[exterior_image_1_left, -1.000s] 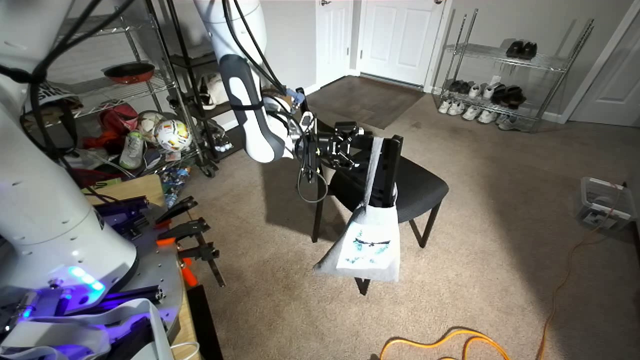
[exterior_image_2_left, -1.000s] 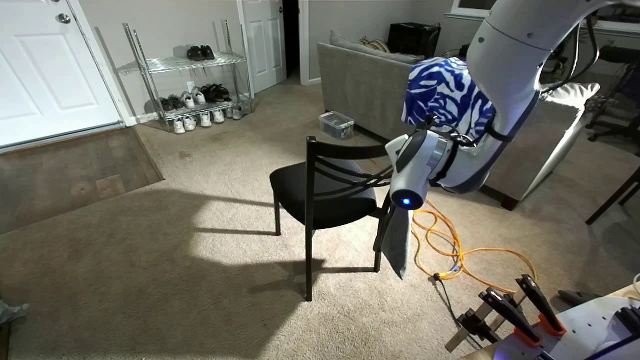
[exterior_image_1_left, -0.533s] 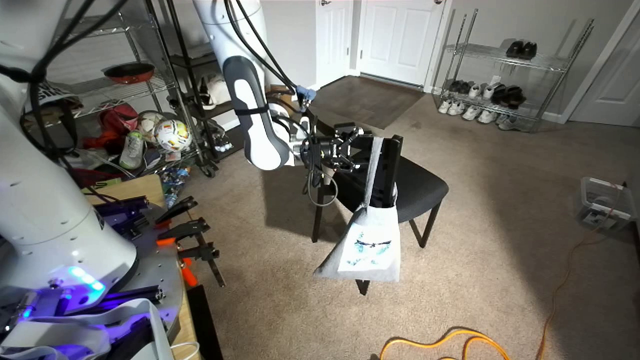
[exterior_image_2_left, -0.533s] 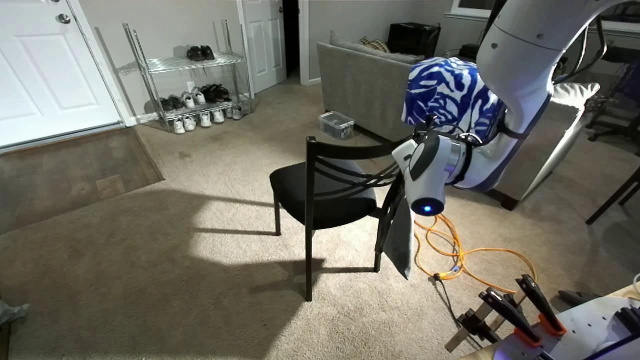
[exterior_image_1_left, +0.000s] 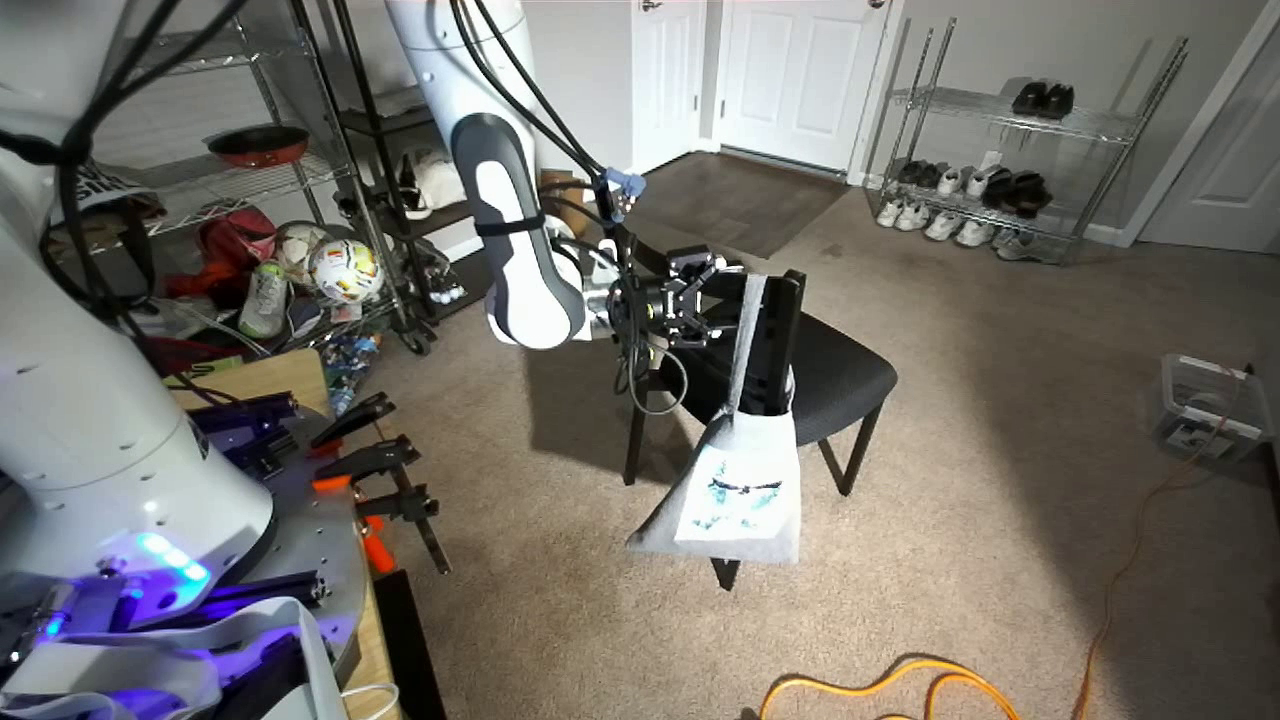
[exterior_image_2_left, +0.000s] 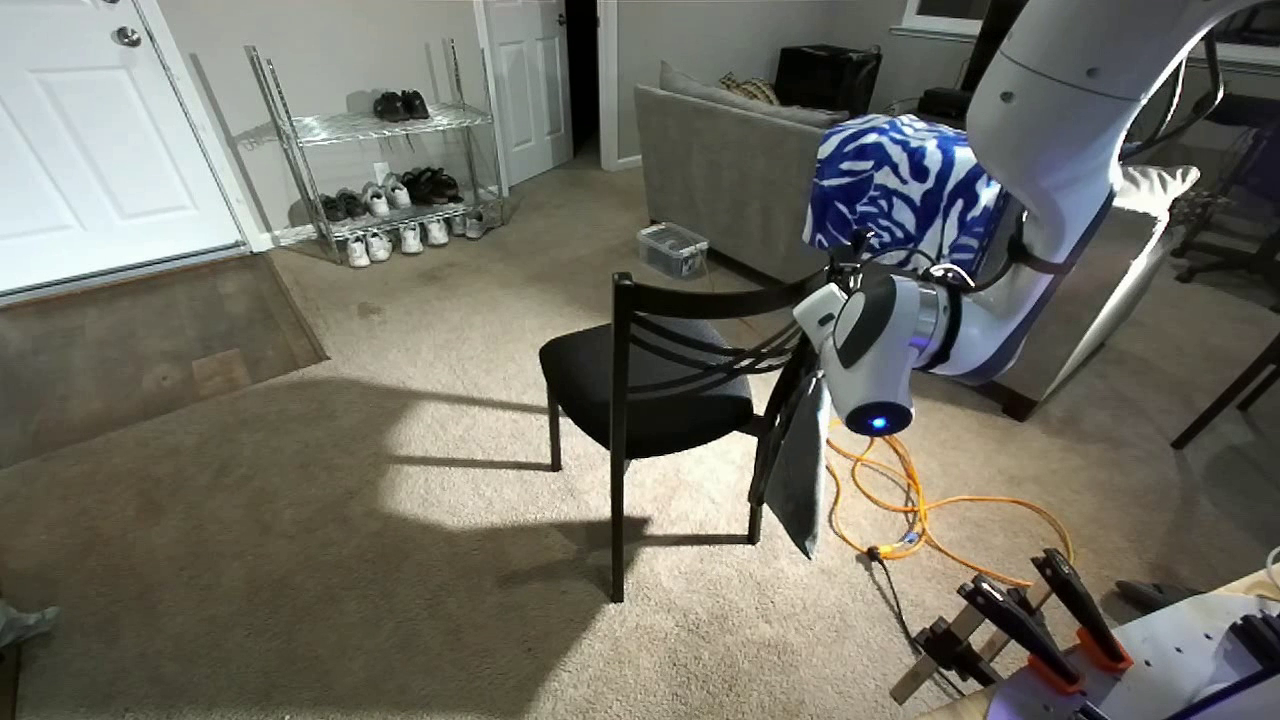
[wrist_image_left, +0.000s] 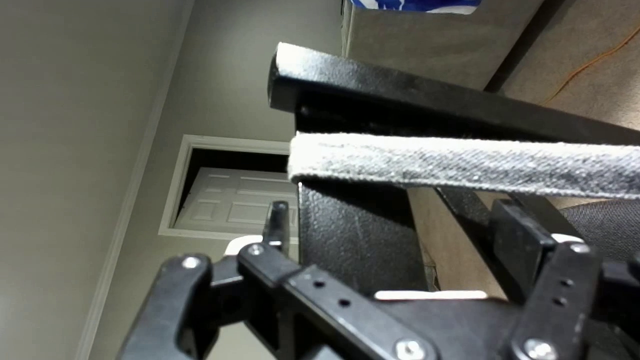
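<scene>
Gripper (exterior_image_1_left: 722, 300): black; fingers (wrist_image_left: 276, 222) spread well apart, facing the back of the chair (exterior_image_2_left: 680, 420); top rail (wrist_image_left: 345, 235) seen between them in the wrist view; depth reads poorly there, so contact with the rail cannot be told.
Strap (exterior_image_1_left: 747, 340): pale grey fabric; lies over the top rail just beside the end post (wrist_image_left: 400, 90); near the fingers in an exterior view.
Bag (exterior_image_1_left: 740, 490): grey; hangs by the strap from the end of the chair's back; white panel carries a teal print and a dark mark; one chair foot shows below its lower edge.
Chair: black; upright on the carpet (exterior_image_2_left: 250, 600); backrest toward the arm (exterior_image_1_left: 510, 240).
Cord (exterior_image_2_left: 975, 498): orange; looped on the carpet, well apart from the gripper.
Sofa (exterior_image_2_left: 735, 165): grey; blue-and-white cloth (exterior_image_2_left: 890, 180) draped over it; clear bin (exterior_image_2_left: 672, 250) near its base.
Clamps (exterior_image_2_left: 1025, 632): black with orange parts; at the edge of the table (exterior_image_1_left: 372, 650).
Shoe rack (exterior_image_2_left: 350, 128): wire; stands against the wall; shoes (exterior_image_2_left: 400, 106) on its shelves.
</scene>
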